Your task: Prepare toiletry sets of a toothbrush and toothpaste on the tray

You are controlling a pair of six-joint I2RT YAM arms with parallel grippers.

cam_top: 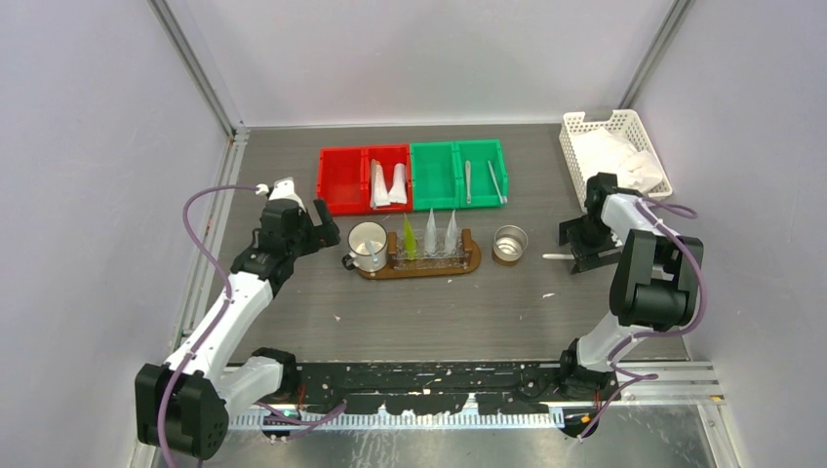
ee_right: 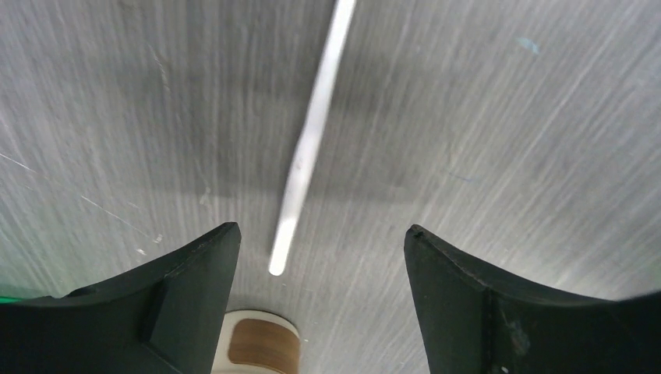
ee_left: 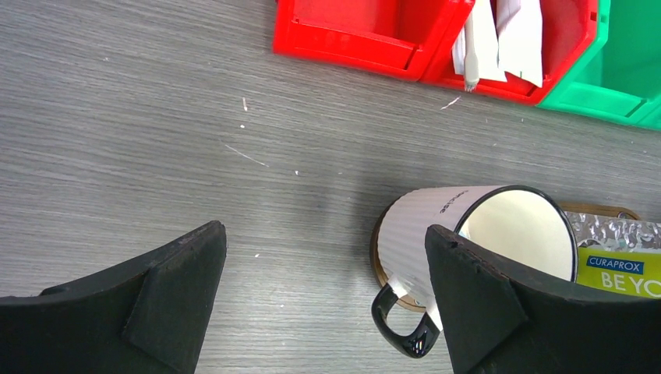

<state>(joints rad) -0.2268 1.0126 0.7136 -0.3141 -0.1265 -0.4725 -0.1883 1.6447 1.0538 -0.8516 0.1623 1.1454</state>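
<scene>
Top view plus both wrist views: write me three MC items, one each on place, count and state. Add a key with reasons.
1. The toothbrush below the right gripper lies:
A) on the table
B) in the mug
C) on the tray

2. Tubes standing on the tray:
A) one
B) five
C) three

3. The left gripper is:
A) shut on the mug handle
B) open, holding nothing
C) shut on a tube

Key:
1 A: the right wrist view shows it flat on the grey table between the spread fingers.
2 C: the top view shows one yellow-green tube and two whitish tubes.
3 B: its fingers stand wide apart, and the mug sits off to one side, not between them.
</scene>
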